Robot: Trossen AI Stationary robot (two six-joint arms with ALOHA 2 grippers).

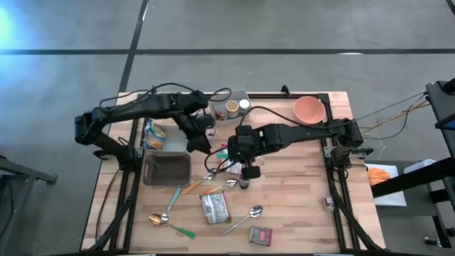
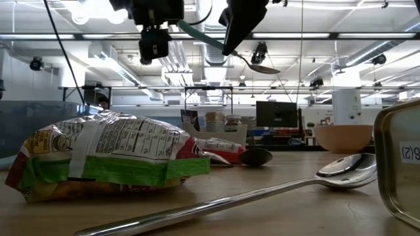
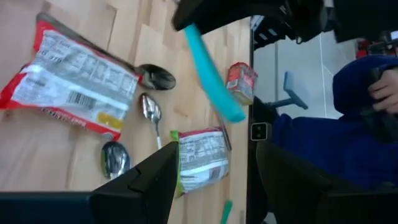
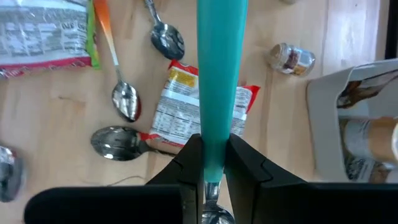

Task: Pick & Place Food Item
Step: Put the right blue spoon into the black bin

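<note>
My right gripper (image 4: pixel 213 163) is shut on a spoon with a teal handle (image 4: pixel 221 68) and holds it in the air above the table's middle (image 1: pixel 238 153). The spoon's metal bowl (image 2: pixel 262 67) shows in the low view. My left gripper (image 3: pixel 214 180) hovers open beside it (image 1: pixel 201 142), nothing between its fingers. Food packets lie flat on the table: a red-and-white one (image 4: pixel 199 109), a green-edged one (image 1: pixel 215 208) near the front, and one (image 1: pixel 153 135) at the far left. My right gripper pinches the teal handle (image 4: pixel 213 146) between its two fingers, close to where the handle meets the metal neck. The fingers slant down from above and lie across the spoon. The spoon is lifted clear of the table, with the handle pointing up and the bowl lower.
Several loose spoons (image 1: pixel 252 213) (image 1: pixel 160 217) lie among the packets. A dark metal pan (image 1: pixel 167 169) sits at the left, a pink bowl (image 1: pixel 309 109) and a grey bin with cups (image 1: pixel 231 108) at the back. A small red packet (image 1: pixel 261 235) lies near the front edge.
</note>
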